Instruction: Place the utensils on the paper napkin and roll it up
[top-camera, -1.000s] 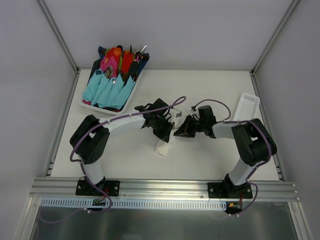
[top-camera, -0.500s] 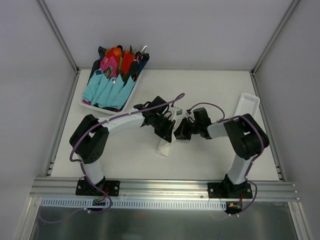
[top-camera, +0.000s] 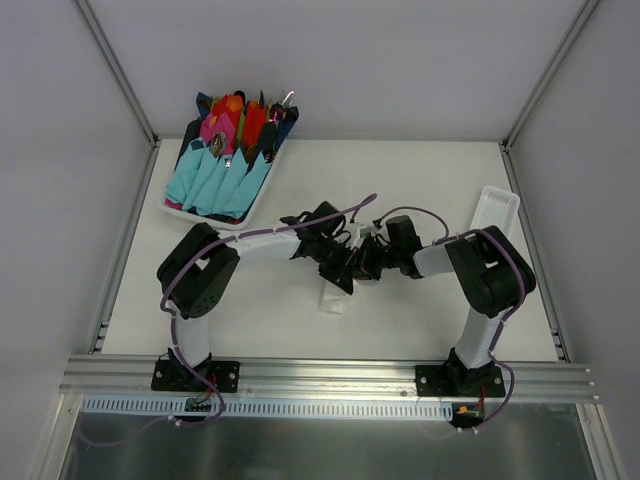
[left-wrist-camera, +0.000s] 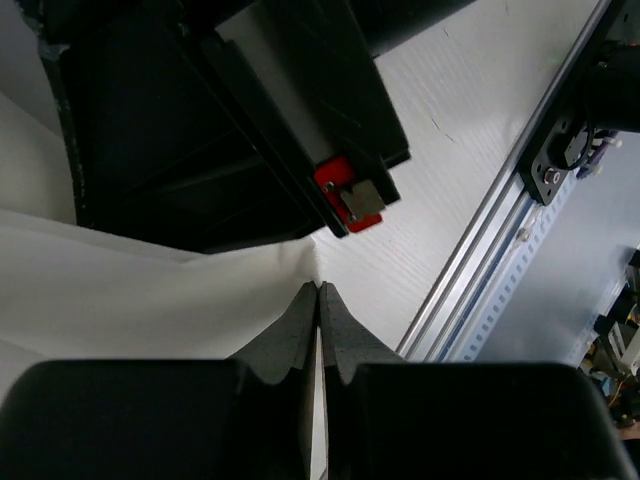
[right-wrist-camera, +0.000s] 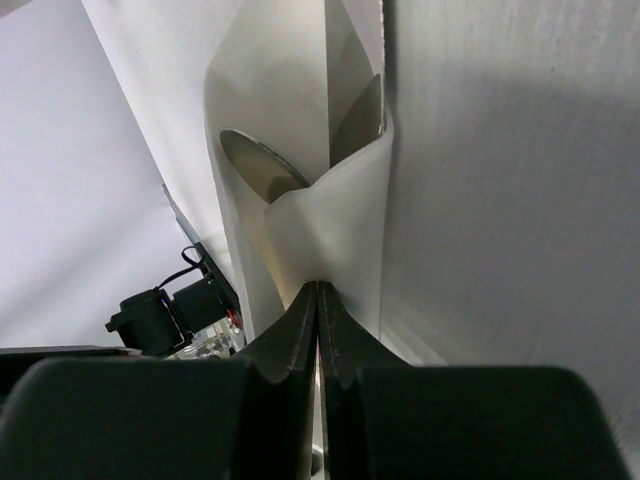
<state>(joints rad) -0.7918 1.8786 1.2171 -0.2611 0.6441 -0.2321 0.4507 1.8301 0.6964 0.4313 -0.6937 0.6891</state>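
— White walls on three sides and a pale tabletop (top-camera: 430, 320). Where is the paper napkin (top-camera: 331, 297)?

— Middle of the overhead frame, half rolled. Its long axis runs roughly top to bottom, with the free end trailing toward the bottom edge, below both pincers.

— And the pincers?

— They meet at the upper end of the roll, the left pincer (top-camera: 352, 275) coming in from the left of the frame and the right pincer (top-camera: 365, 262) from the right, nearly touching each other. Neither arm is clearly nearer.

— What are they holding?

— The right wrist view shows its fingers pressed together on a fold of the napkin, which rises straight ahead of the tips. Of the utensils (right-wrist-camera: 255, 165), only two metal ends show, tucked inside that fold. The left fingers are pressed together too, and the sheet runs up to their tips from the left. I cannot tell whether paper is caught between them.

— So the next turn depends on what?

— Probably on rolling across that long axis while the fold stays closed around the metal.
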